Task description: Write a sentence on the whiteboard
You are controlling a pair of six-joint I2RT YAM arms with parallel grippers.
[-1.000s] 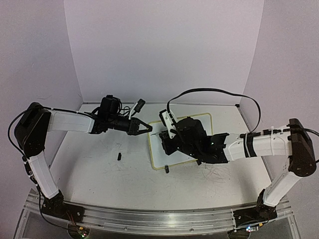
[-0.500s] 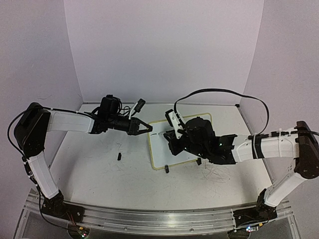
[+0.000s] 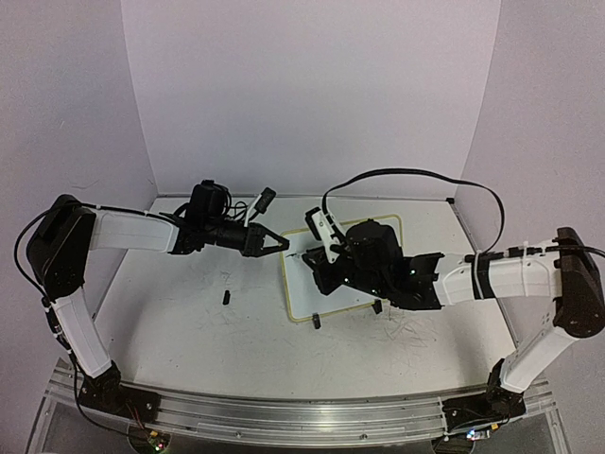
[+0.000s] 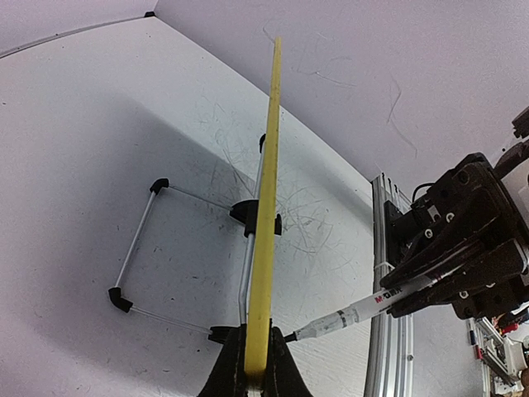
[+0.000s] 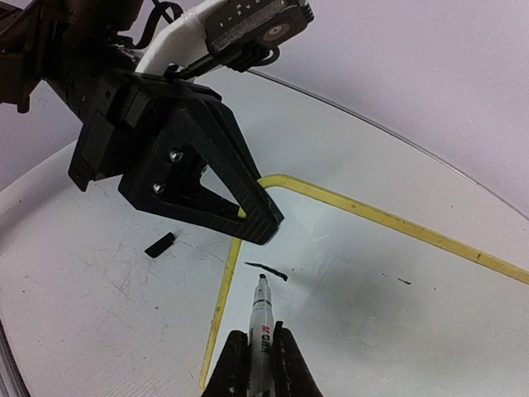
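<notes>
The right hand, clamped on the marker, swings back left; the left hand pinches the whiteboard; the sentence has barely begun.

Tabletop: large scuffed white table surface with faint grey scribbles.
Loose piece: small black oblong bit lying on it.
Backdrop: plain white wall panels.
Near edge: ribbed aluminium rail.

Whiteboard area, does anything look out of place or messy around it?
A small black piece lies loose on the table, left of the whiteboard. Faint grey scribbles mark the table near the board's right side, where no writing belongs.
</notes>
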